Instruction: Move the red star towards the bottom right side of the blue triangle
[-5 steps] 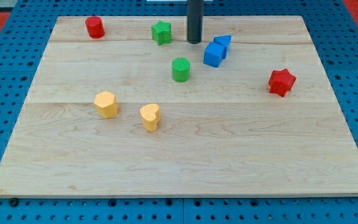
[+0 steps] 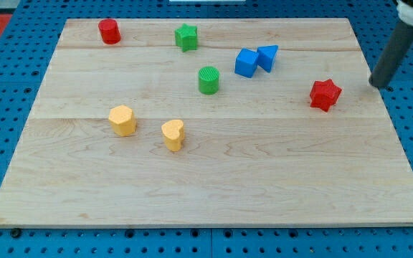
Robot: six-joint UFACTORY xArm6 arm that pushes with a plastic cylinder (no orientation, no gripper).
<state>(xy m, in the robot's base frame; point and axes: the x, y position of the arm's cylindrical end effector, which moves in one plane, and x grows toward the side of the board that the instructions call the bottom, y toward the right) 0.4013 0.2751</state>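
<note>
**Operator:** Report the position of my tip.

**Technician:** My tip (image 2: pixel 379 84) stands near the view's right edge of the wooden board (image 2: pixel 206 179), to the right of the red star (image 2: pixel 325 94) and slightly above it in the view. There is a clear gap between them; no contact. The rod leans up toward the view's top right corner.

**Operator:** State of the pincer?

**Technician:** None fitted. The arm ends in a plain dark rod, so nothing opens or closes and nothing is held.

**Operator:** Locate the task items.

**Technician:** The red star lies on the right part of the board, below and to the right of the blue triangle (image 2: pixel 267 57). The two are well apart. The blue triangle touches (or sits just beside; contact cannot be confirmed) a blue cube (image 2: pixel 247 63) on its left.

**Operator:** Remaining items?

**Technician:** A green cylinder (image 2: pixel 208 79) lies left of and below the blue cube. A green star (image 2: pixel 186 36) sits near the top edge, a red cylinder (image 2: pixel 109 31) at the top left. A yellow hexagon block (image 2: pixel 122 120) and a yellow heart block (image 2: pixel 173 134) lie near each other, left of centre.
</note>
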